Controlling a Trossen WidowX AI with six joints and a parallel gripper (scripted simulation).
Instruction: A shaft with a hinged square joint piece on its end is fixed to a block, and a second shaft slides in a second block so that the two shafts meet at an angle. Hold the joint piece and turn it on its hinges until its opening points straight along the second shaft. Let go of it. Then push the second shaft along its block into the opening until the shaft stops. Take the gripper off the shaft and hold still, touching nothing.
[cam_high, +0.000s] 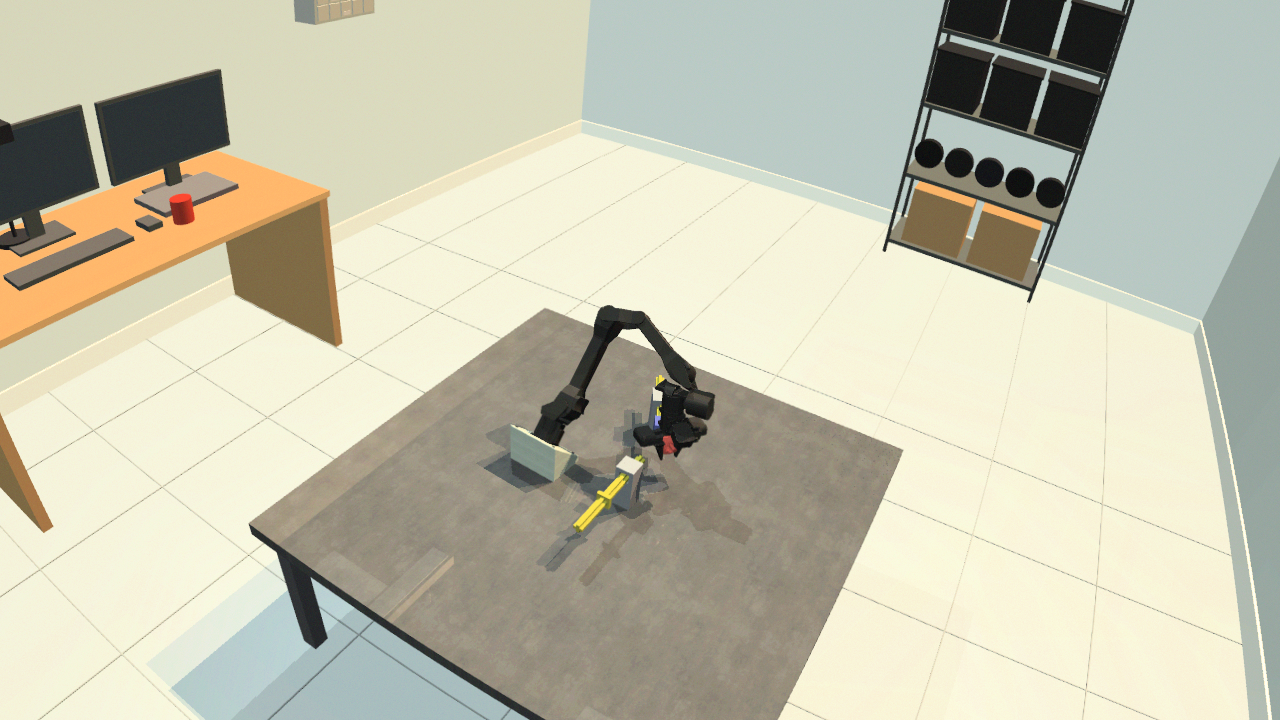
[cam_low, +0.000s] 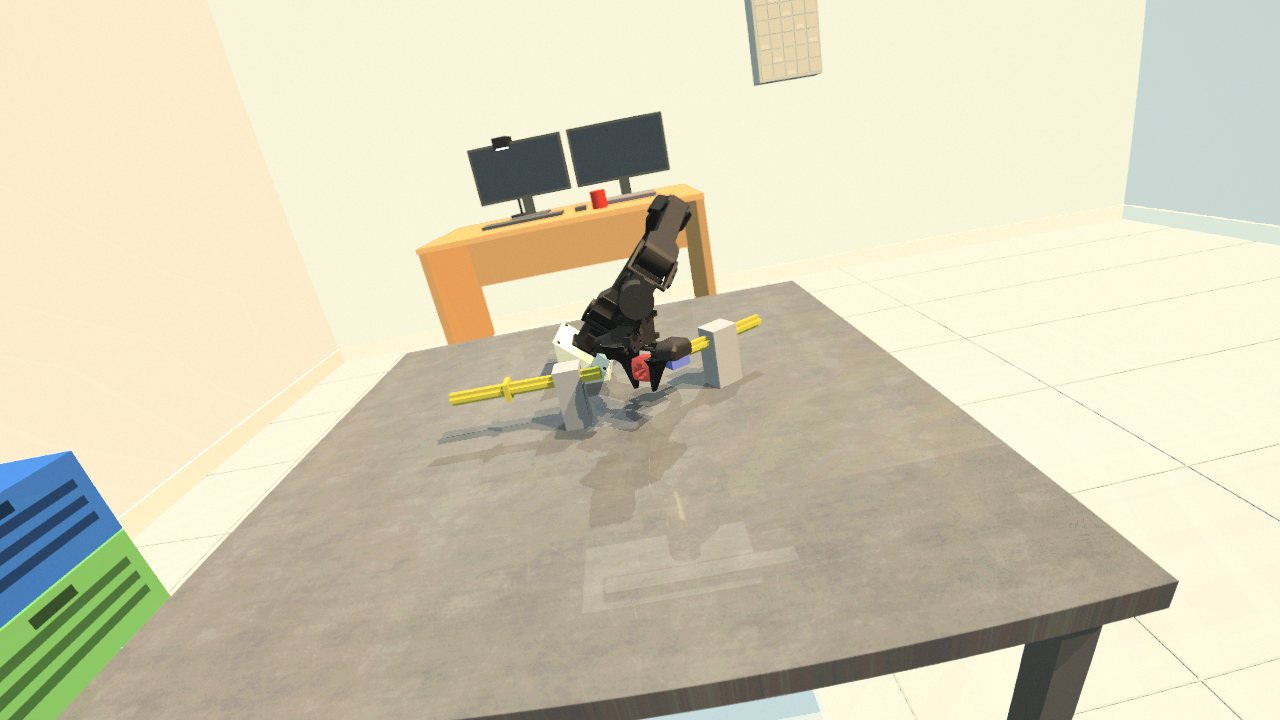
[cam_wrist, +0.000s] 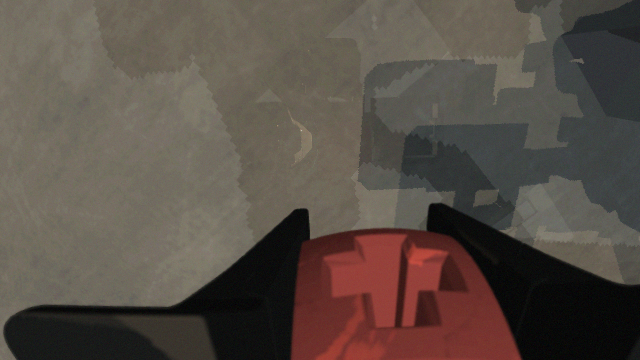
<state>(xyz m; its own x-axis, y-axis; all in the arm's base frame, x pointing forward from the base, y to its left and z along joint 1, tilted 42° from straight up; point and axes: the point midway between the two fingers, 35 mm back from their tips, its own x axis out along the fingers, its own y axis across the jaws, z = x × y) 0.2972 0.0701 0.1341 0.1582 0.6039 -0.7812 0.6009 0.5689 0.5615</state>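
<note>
Joint piece (cam_wrist: 395, 295), red, clamped between black fingers above the counter (cam_low: 805, 501); yellow second shaft (cam_low: 501, 390) sticks out of a grey block.

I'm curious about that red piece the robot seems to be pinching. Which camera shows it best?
The wrist view: the red square joint piece fills the lower frame, clamped between the black gripper fingers, its cross-shaped recess plain. In the exterior view and the top view it is only a small red speck, mostly hidden by the gripper.
</note>
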